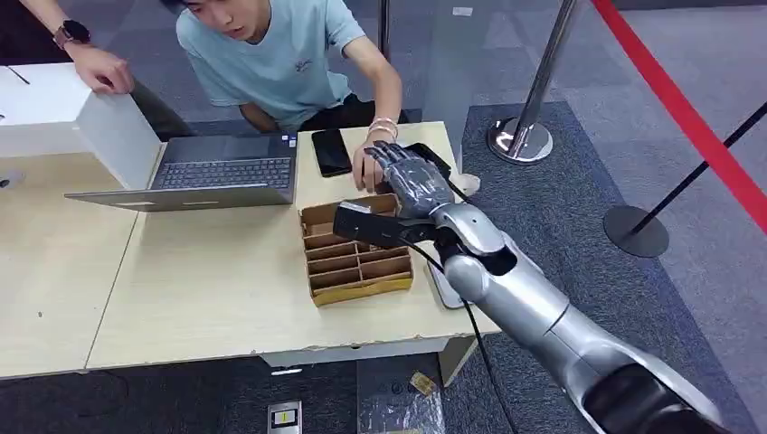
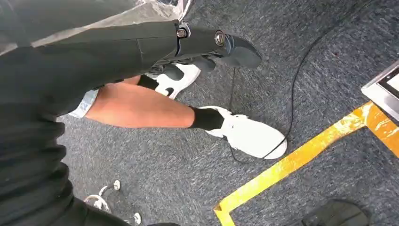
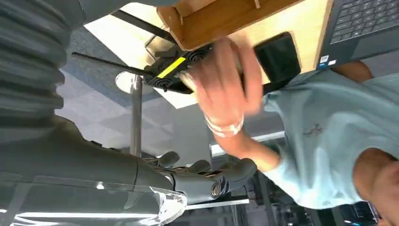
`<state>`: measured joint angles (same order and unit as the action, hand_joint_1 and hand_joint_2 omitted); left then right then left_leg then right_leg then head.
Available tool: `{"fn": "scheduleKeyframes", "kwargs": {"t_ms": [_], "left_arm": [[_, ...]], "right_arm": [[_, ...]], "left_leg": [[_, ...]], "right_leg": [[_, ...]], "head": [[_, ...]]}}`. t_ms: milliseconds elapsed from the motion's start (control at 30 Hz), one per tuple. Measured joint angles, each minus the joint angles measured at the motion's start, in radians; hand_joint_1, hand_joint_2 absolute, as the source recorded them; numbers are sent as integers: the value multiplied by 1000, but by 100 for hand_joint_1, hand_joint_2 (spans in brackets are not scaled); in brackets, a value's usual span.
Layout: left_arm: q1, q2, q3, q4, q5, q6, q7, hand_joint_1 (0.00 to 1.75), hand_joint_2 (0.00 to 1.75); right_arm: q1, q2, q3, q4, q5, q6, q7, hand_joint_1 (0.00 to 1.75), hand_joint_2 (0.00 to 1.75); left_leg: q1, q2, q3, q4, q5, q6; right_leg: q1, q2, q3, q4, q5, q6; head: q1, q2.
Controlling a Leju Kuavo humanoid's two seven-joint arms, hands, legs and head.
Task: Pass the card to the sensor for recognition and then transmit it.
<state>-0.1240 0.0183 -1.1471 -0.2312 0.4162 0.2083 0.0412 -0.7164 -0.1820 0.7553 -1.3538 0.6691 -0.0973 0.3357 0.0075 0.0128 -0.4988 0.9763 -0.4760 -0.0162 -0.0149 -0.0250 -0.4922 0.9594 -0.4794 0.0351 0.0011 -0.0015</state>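
**Robot's right hand reaches over the sensor**

The right hand [image 1: 409,177] is stretched out above the black sensor [image 1: 432,161] at the far edge of the table [image 1: 217,289], past the brown box [image 1: 355,262]. Its fingers are a little curled, and I cannot tell if it holds the card. A person's hand [image 1: 366,167] rests just beside it. The left hand [image 2: 221,47] hangs low over the floor, fingers open, holding nothing.
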Motion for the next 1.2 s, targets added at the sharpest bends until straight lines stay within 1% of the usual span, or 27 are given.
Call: {"fn": "scheduleKeyframes", "kwargs": {"t_ms": [167,200,233,267,367,400,433,467,500,567,667,700,767,867,900,1133,1167,1200], "left_arm": [[2,0,0,0,5,2,-2,0,175],[2,0,0,0,6,3,-3,0,175],[2,0,0,0,6,3,-3,0,175],[2,0,0,0,5,3,-3,0,175],[2,0,0,0,3,3,-5,0,175],[2,0,0,0,3,3,-5,0,175],[1,0,0,0,3,3,-5,0,175],[1,0,0,0,3,3,-5,0,175],[1,0,0,0,3,4,-5,0,175],[0,0,0,0,2,5,-5,0,175],[-1,0,0,0,0,5,-5,0,175],[-1,0,0,0,0,5,-5,0,175],[-1,0,0,0,-2,5,-5,0,175],[-2,0,0,0,-5,5,-5,0,175],[-2,0,0,0,-5,5,-5,0,175],[-4,0,0,0,-9,5,-2,0,175],[-4,0,0,0,-9,5,-2,0,175],[-4,0,0,0,-10,4,-2,0,175]], "right_arm": [[18,-7,0,-34,6,-3,-2,0,175],[24,-8,0,-42,7,-4,-2,12,175],[29,-10,0,-49,8,-4,-2,47,175],[35,-12,0,-55,9,-4,-2,58,175],[54,-16,0,-73,11,-3,-2,58,175],[59,-17,0,-77,12,-2,-2,68,175],[63,-18,0,-79,12,-2,-2,73,175],[68,-20,0,-83,12,-3,-2,84,175],[72,-22,0,-85,12,-3,-2,89,175],[81,-24,0,-85,16,-5,-2,82,175],[95,-31,-1,-84,17,-10,-3,82,175],[99,-33,-2,-81,16,-13,-4,75,175],[108,-39,-3,-77,14,-16,-8,66,175],[118,-44,-5,-68,11,-23,-12,65,175],[121,-45,-6,-65,10,-25,-13,70,175],[141,-50,-11,-32,-6,-38,-19,77,175],[141,-50,-11,-23,-9,-41,-20,89,175],[141,-50,-12,-14,-16,-42,-23,94,175]], "left_leg": [[0,0,0,0,0,0],[0,0,0,0,0,0],[0,0,0,0,0,0],[0,0,0,0,0,0],[0,0,0,0,0,0],[0,0,0,0,0,0],[0,0,0,0,0,0],[0,0,0,0,0,0],[0,0,0,0,0,0],[0,0,0,0,0,0],[0,0,0,0,0,0],[0,0,0,0,0,0],[0,0,0,0,0,0],[0,0,0,0,0,0],[0,0,0,0,0,0],[0,0,0,0,0,0],[0,0,0,0,0,0],[0,0,0,0,0,0]], "right_leg": [[0,0,0,0,0,0],[0,0,0,0,0,0],[0,0,0,0,0,0],[0,0,0,0,0,0],[0,0,0,0,0,0],[0,0,0,0,0,0],[0,0,0,0,0,0],[0,0,0,0,0,0],[0,0,0,0,0,0],[0,0,0,0,0,0],[0,0,0,0,0,0],[0,0,0,0,0,0],[0,0,0,0,0,0],[0,0,0,0,0,0],[0,0,0,0,0,0],[0,0,0,0,0,0],[0,0,0,0,0,0],[0,0,0,0,0,0]], "head": [[0,0],[0,0],[0,0],[0,0],[0,0],[0,0],[0,0],[0,0],[0,0],[0,0],[0,0],[0,0],[0,0],[0,0],[0,0],[0,0],[0,0],[0,0]]}}
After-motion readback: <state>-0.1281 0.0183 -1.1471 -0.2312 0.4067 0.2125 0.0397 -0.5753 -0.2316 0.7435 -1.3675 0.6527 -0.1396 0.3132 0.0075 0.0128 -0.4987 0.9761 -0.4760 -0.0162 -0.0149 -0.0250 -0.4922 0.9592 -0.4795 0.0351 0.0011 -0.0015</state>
